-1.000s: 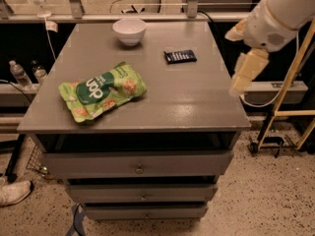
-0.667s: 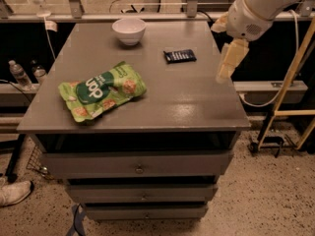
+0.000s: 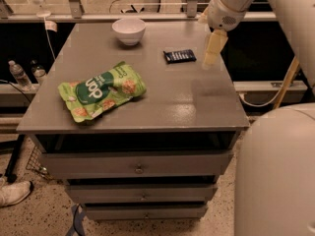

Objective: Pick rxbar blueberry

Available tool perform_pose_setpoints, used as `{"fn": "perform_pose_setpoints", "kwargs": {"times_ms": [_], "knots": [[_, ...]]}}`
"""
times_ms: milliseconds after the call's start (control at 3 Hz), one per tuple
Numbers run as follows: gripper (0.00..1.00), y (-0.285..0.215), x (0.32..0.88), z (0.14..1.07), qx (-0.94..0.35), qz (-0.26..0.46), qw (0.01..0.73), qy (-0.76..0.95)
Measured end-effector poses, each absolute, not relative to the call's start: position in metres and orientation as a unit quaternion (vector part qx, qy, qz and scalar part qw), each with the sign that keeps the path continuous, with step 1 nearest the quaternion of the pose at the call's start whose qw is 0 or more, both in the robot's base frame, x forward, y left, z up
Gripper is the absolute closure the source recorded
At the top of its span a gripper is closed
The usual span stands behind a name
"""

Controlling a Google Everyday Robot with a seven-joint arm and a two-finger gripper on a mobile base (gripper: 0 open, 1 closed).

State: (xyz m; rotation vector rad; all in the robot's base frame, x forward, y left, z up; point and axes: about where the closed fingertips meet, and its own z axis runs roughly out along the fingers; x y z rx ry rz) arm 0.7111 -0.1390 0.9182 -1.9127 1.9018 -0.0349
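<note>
The rxbar blueberry [image 3: 179, 56], a small flat rectangle in a dark navy wrapper with pale lettering, lies flat on the far right part of the grey cabinet top [image 3: 197, 102], a smooth matte slab with a faint sheen. The gripper [image 3: 211, 58], pale yellowish and tapered, hangs pointing down from a rounded white wrist just beside the bar's right end, apart from it and close to the top's right edge; the claw is fully open. Well apart to the left, a large green crinkly snack bag [image 3: 101, 90] lies slightly puffed and skewed. A small round white bowl [image 3: 129, 30] with a glossy surface stands upright near the back edge. Below the top, flat grey drawers [image 3: 138, 163] stack up, each with a small knob. The robot's smooth white body [image 3: 275, 176] fills the lower right.
</note>
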Motion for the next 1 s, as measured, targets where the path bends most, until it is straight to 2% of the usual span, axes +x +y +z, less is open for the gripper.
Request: {"fn": "perform_pose_setpoints", "kwargs": {"times_ms": [333,1000], "knots": [[0.00,-0.136,0.737,0.910,-0.668,-0.020,0.222,0.710],[0.00,-0.117,0.761,0.883,-0.632,0.014,0.208,0.746]]}}
